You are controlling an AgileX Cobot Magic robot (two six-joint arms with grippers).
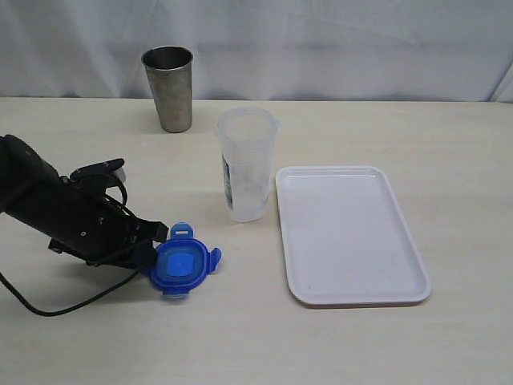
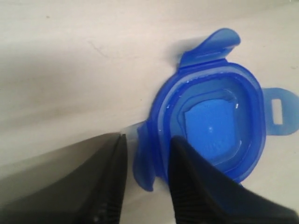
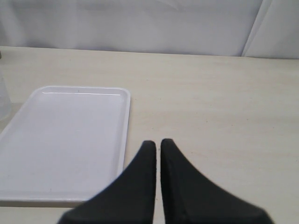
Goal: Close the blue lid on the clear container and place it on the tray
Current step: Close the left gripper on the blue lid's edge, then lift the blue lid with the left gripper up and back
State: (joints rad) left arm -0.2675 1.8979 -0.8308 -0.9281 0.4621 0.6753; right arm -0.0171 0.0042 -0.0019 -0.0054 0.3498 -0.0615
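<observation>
The blue lid [image 1: 183, 263] lies on the table at the front left, apart from the clear container [image 1: 247, 164], which stands upright and uncovered just left of the white tray [image 1: 349, 233]. My left gripper [image 1: 152, 249] reaches in low from the left. In the left wrist view the left gripper [image 2: 147, 140] is shut on the blue lid [image 2: 219, 126]: one flap and the rim sit between its fingers. My right gripper [image 3: 155, 142] is shut and holds nothing, hovering beside the tray [image 3: 70, 140]. The exterior view does not show it.
A steel tumbler [image 1: 168, 88] stands at the back, left of the container. A black cable [image 1: 48, 309] trails from the left arm across the table's front left. A white curtain backs the table.
</observation>
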